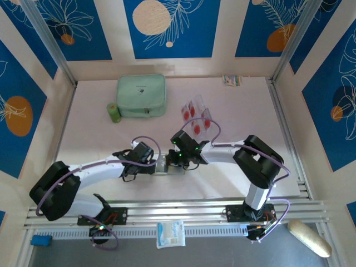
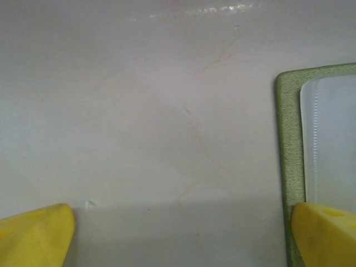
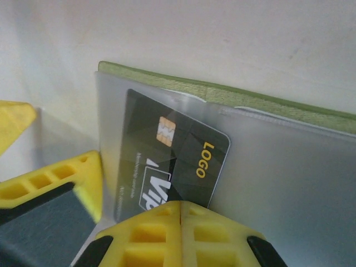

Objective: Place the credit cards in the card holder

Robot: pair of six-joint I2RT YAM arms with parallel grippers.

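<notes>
The olive-green card holder (image 3: 233,97) lies open on the table, its clear inner pockets (image 3: 289,172) facing up. My right gripper (image 3: 181,218) is shut on a black credit card (image 3: 178,153) with a gold chip, whose far part lies under the edge of the clear pocket. My left gripper (image 2: 181,239) is open. One of its yellow fingers (image 2: 325,233) rests at the card holder's green edge (image 2: 289,156), the other over bare table. Both grippers meet mid-table at the card holder (image 1: 162,164). Clear plastic pieces (image 1: 196,118) with red marks lie further back.
A mint-green zip case (image 1: 141,95) and a small green roll (image 1: 114,113) sit at the back left. A small packet (image 1: 232,80) lies at the back wall. A white packet (image 1: 170,233) lies on the front rail, between the arm bases.
</notes>
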